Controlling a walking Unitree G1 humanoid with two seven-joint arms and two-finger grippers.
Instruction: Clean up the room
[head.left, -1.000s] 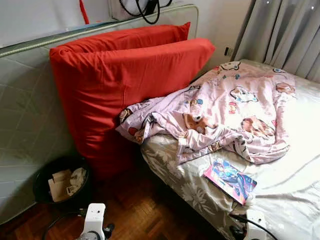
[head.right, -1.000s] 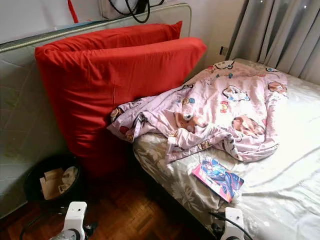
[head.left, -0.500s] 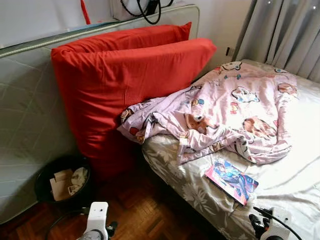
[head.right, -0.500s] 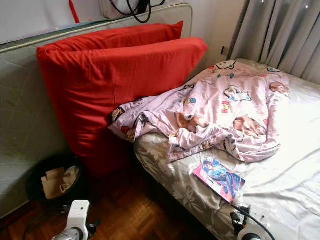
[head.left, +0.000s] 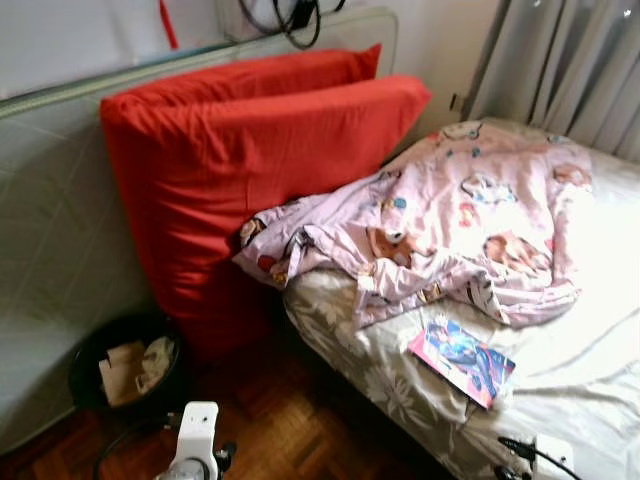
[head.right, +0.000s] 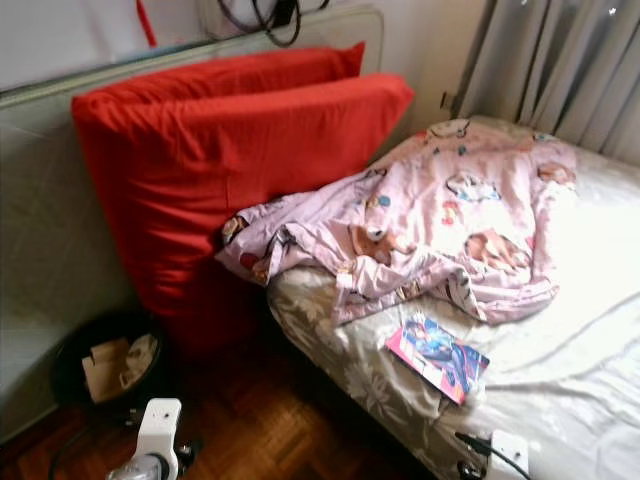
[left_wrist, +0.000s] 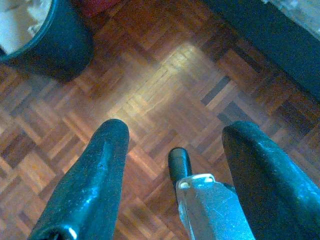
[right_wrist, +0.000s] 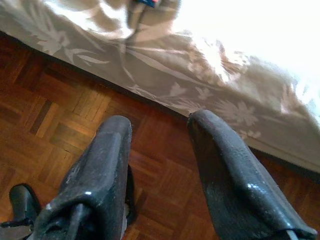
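Observation:
A colourful book (head.left: 462, 360) lies on the bed (head.left: 590, 370) close to its near edge. Behind it sprawls a crumpled pink cartoon blanket (head.left: 450, 220), one corner hanging off the bed's side. My left gripper (left_wrist: 175, 132) hangs open over the parquet floor, a black bin (left_wrist: 45, 35) ahead of it. My right gripper (right_wrist: 159, 122) is open above the floor, just in front of the floral sheet (right_wrist: 200, 65) at the bed's edge. Neither holds anything.
Two big red cushions (head.left: 250, 160) lean against an upright mattress (head.left: 50, 250) to the left of the bed. The bin (head.left: 125, 370) with paper scraps stands at their foot. Grey curtains (head.left: 570, 60) hang behind the bed. Parquet floor (head.left: 290, 420) lies between bin and bed.
The picture has swayed a little and gone blurrier. My right arm's wrist has shifted to the right along the bottom edge. The things on the bed have not moved.

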